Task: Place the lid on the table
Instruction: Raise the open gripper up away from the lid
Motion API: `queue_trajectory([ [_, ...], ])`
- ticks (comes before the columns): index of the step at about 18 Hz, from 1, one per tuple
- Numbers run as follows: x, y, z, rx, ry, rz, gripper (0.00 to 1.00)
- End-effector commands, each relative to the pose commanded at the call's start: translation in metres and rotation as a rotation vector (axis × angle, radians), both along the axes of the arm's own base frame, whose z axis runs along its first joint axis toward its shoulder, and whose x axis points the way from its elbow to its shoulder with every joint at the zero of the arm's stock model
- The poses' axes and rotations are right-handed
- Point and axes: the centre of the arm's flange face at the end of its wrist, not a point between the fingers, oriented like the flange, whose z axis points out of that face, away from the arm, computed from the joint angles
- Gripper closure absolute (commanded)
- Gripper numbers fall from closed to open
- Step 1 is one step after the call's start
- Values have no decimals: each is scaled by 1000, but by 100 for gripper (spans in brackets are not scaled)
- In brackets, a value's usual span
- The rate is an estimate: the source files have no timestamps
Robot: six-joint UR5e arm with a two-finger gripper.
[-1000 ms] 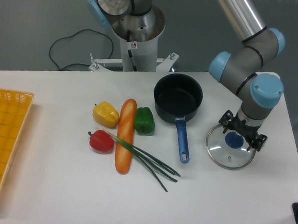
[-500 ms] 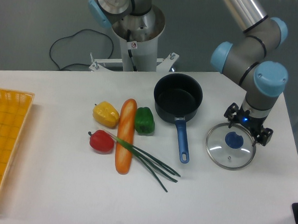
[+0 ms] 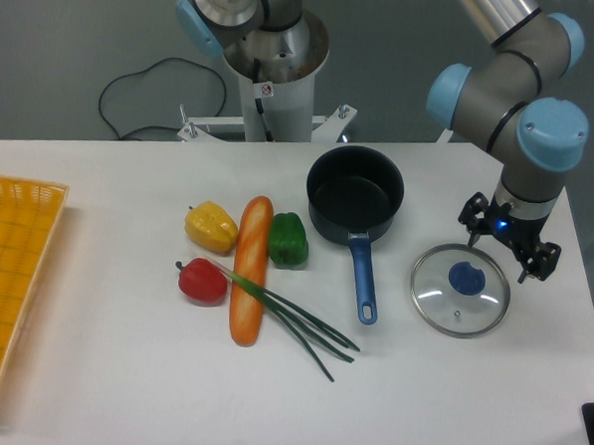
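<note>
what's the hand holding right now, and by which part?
Nothing. The hand is open and sits above and to the right of the lid, clear of its blue knob. The lid lies flat on the table.

No readable text, brand, or number anywhere. Only sign: small round red-and-white sticker [image 3: 267, 89] on white arm base pedestal [image 3: 279, 102], a prohibition-type symbol; pictogram too small to make out. No markings legible on arm joints, pan, lid or tray.
</note>
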Motion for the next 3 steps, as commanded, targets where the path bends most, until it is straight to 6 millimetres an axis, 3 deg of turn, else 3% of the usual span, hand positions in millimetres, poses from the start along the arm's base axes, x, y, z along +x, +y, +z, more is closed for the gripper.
queue_trajectory([
  [3,-3,2,5,-10,-6,-2,0],
])
